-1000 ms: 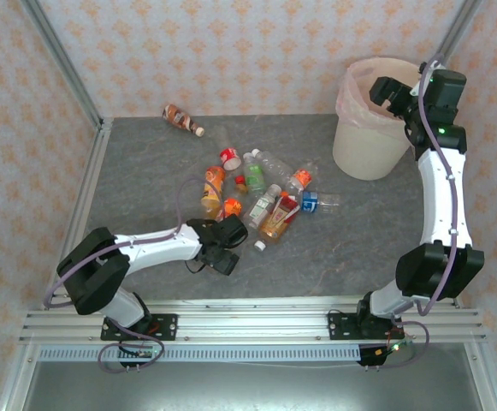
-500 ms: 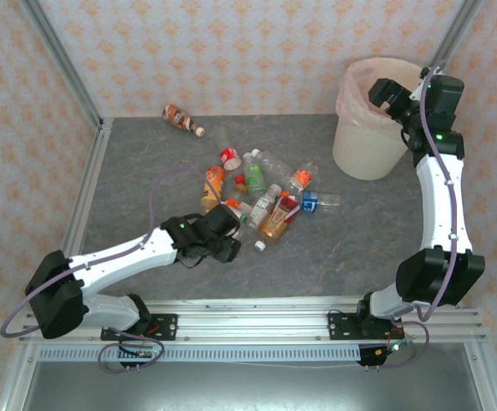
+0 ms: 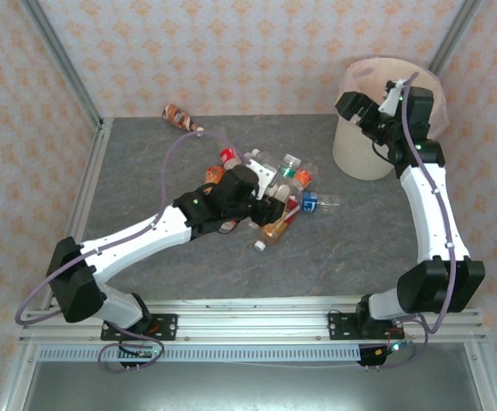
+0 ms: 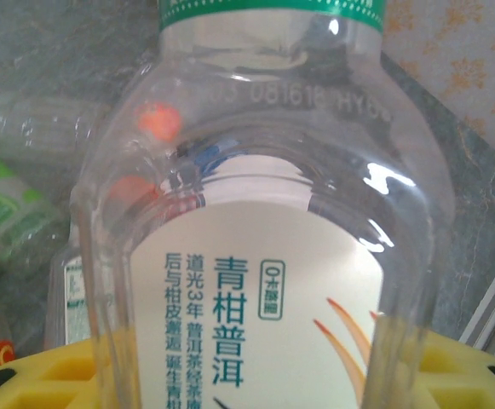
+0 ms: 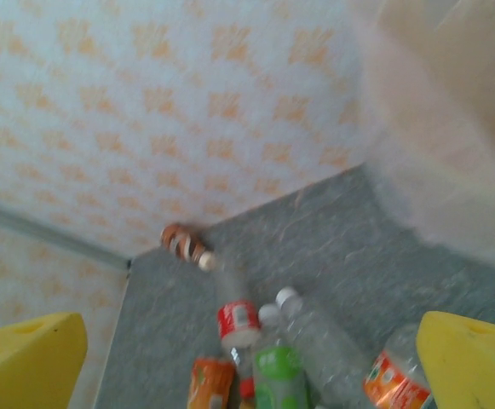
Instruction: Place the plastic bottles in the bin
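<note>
My left gripper (image 3: pixel 265 183) is over the pile of plastic bottles (image 3: pixel 275 214) in the middle of the grey floor. It is shut on a clear bottle (image 4: pixel 264 256) with a white label and a green band, which stands between its yellow fingers (image 4: pixel 34 375). From above, that bottle (image 3: pixel 282 169) points toward the far right. The cream bin (image 3: pixel 369 154) with its pink liner stands at the far right. My right gripper (image 3: pixel 356 108) hangs open at the bin's left side, with nothing between its fingers (image 5: pixel 473 362).
A brown bottle (image 3: pixel 180 117) lies alone by the back wall. In the right wrist view it (image 5: pixel 181 243) lies beyond red-labelled (image 5: pixel 237 322) and green-labelled (image 5: pixel 277 375) bottles. A blue-labelled bottle (image 3: pixel 312 204) lies on the pile's right. Metal rails edge the floor.
My left arm moved up and forward over the pile and its gripper closed on the white-labelled bottle. My right gripper swung left, from above the bin to its left side.
</note>
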